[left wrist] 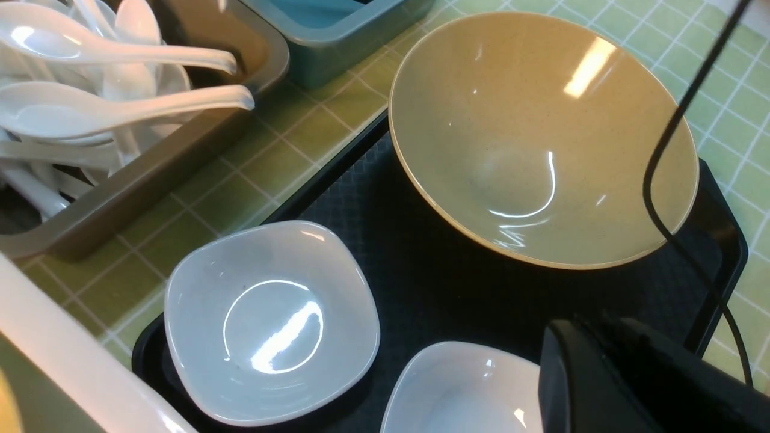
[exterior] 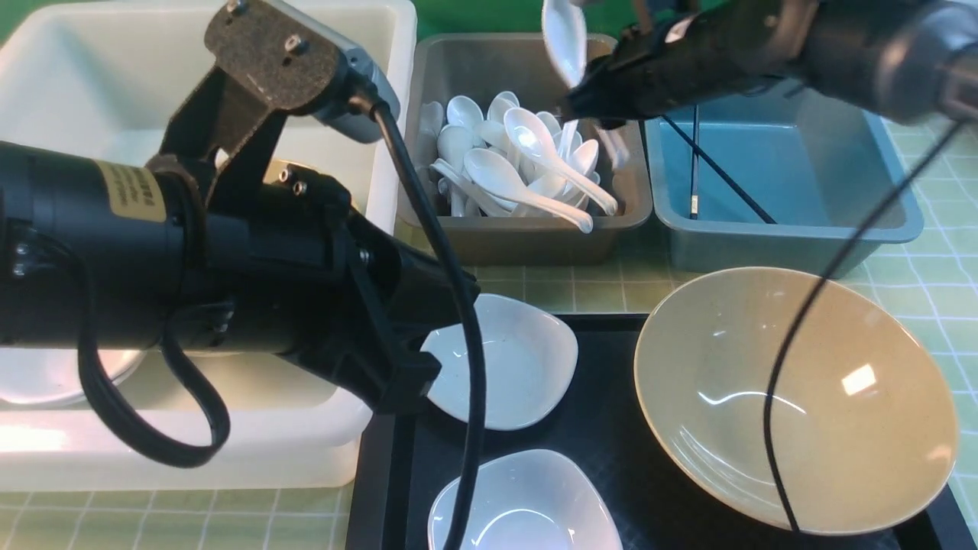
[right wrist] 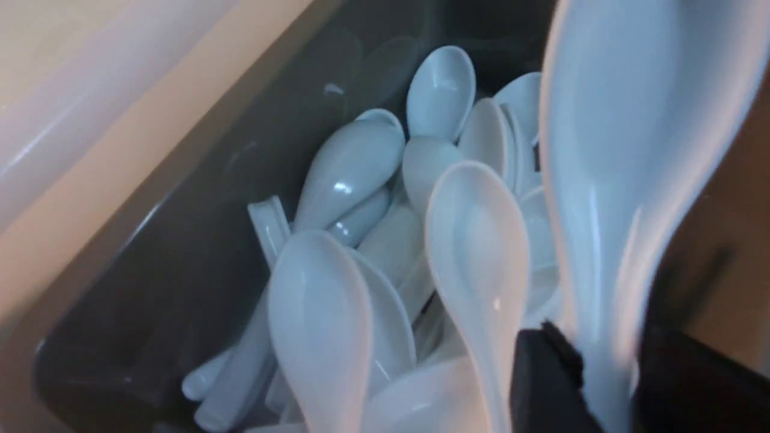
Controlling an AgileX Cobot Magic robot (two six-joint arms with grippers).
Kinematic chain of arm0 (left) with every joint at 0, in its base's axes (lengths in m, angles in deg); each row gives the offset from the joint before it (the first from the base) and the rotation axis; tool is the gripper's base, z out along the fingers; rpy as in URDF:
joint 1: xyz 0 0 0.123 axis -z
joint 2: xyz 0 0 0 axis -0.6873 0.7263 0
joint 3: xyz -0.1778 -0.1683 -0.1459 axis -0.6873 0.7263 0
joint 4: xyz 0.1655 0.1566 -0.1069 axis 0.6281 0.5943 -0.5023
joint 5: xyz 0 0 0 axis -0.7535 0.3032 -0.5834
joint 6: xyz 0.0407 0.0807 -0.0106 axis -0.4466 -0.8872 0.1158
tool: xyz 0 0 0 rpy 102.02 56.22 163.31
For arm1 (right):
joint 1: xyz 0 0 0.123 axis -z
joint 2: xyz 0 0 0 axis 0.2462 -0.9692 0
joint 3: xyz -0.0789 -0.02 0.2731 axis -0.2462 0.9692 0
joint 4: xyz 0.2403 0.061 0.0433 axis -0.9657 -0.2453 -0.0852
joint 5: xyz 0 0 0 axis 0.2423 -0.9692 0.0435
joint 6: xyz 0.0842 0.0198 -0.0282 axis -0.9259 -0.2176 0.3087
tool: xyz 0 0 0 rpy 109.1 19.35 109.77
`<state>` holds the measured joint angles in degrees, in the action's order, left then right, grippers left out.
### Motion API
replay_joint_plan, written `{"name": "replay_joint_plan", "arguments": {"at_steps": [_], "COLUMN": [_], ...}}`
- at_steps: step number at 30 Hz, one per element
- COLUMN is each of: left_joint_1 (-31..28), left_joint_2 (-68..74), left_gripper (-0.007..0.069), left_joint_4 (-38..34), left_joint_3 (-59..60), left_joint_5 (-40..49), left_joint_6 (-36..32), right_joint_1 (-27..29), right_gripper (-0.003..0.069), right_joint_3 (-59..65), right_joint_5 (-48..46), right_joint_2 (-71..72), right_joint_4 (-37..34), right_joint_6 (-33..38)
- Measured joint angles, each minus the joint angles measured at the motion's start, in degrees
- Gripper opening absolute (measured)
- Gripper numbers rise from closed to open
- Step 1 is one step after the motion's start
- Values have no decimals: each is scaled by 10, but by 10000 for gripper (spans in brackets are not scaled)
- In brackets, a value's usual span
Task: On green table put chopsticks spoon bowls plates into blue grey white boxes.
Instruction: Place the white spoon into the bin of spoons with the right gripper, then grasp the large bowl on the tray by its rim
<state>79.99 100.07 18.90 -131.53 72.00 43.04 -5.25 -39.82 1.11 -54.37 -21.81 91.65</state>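
A light green table [exterior: 940, 252] with a pale grid cloth carries everything; at the far left stands the large white box [exterior: 153, 458], where only the pale edge of a round dish shows behind the left arm; just beside it the grey box [exterior: 527, 244] holds a loose heap of white spoons [exterior: 519, 164] lying at all angles; the blue box [exterior: 779, 237] to its right holds the black chopsticks [exterior: 694, 160], two thin sticks crossing on its floor; nearer the robot, a black tray [exterior: 611, 428] bears two small white plates [exterior: 519, 367] and one wide tan bowl [exterior: 795, 397]; one more spoon [exterior: 564, 34] stands in the air over the grey box, its long axis near upright, scoop at the top and handle pointing down, the hollow turned toward the right wrist camera; its handle runs down between the fingers of the right gripper [exterior: 588, 99], which reaches in over the box from the right; the spoon is blurred there, and I cannot tell whether the fingers press it or have let go; the left gripper [exterior: 409, 382] is clenched on nothing, hovering over the tray's left edge just beside the farther plate.
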Motion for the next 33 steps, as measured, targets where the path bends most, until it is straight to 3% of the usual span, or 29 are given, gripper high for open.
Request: {"name": "replay_joint_plan", "arguments": {"at_steps": [1,3,4,7,11,12,13,14,17,20,23,24,27,28,33], "left_joint_1": [0,0,0,0,0,0,0,0,0,0,0,0,0,0,0], "left_joint_2": [0,0,0,0,0,4,4,12,38,91,152,152,215,230,325], "left_gripper": [-1,-1,-1,-1,-1,0,0,1,3,40,105,111,218,249,459], "left_joint_4": [0,0,0,0,0,3,3,4,6,7,8,8,6,3,-23], "left_joint_3": [0,0,0,0,0,0,0,0,-1,-16,-61,-64,-119,-131,-183], "left_joint_5": [0,0,2,13,26,30,30,31,27,20,26,27,30,30,31], "left_joint_6": [0,0,0,0,4,22,22,38,48,43,43,43,43,43,31], "right_joint_1": [0,0,0,0,5,13,14,23,35,43,43,43,43,43,43], "right_gripper": [328,430,524,639,682,688,688,685,648,531,342,329,115,76,25], "right_joint_3": [-4,-31,-50,-81,-128,-154,-157,-176,-182,-147,-52,-45,85,123,271], "right_joint_5": [-3,-30,-53,-120,-263,-348,-348,-425,-452,-452,-452,-452,-452,-452,-446], "right_joint_2": [-4,-13,-15,-6,23,43,45,72,108,184,271,276,370,395,504], "right_joint_4": [0,0,0,1,4,5,5,8,11,18,25,25,26,25,12], "right_joint_6": [0,-2,-2,-2,16,38,38,49,43,32,31,31,31,32,47]}}
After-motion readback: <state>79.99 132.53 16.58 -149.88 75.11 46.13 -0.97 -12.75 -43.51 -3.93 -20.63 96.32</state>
